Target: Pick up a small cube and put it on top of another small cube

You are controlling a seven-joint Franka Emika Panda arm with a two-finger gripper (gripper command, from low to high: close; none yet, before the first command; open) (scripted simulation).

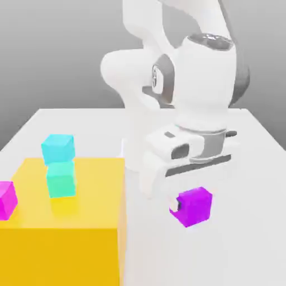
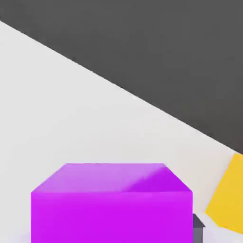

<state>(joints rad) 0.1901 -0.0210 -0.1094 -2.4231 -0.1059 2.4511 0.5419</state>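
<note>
The small violet-purple cube [image 1: 195, 206] sits between the fingers of my gripper [image 1: 190, 208], which is shut on it, right of the big yellow block in the exterior view. The hand view has the same cube [image 2: 111, 204] close up, with a dark fingertip [image 2: 198, 228] against its side. A pinker magenta cube [image 1: 6, 200] rests at the yellow block's edge on the exterior view's far left. Whether the held cube touches the table, I cannot tell.
The big yellow block [image 1: 84, 234] takes up the exterior view's lower left; its corner [image 2: 230, 199] also appears in the hand view. On it stands a teal cube [image 1: 61, 180], with a lighter cyan cube [image 1: 57, 148] apparently on top. The white table [image 1: 246, 246] extends to the right.
</note>
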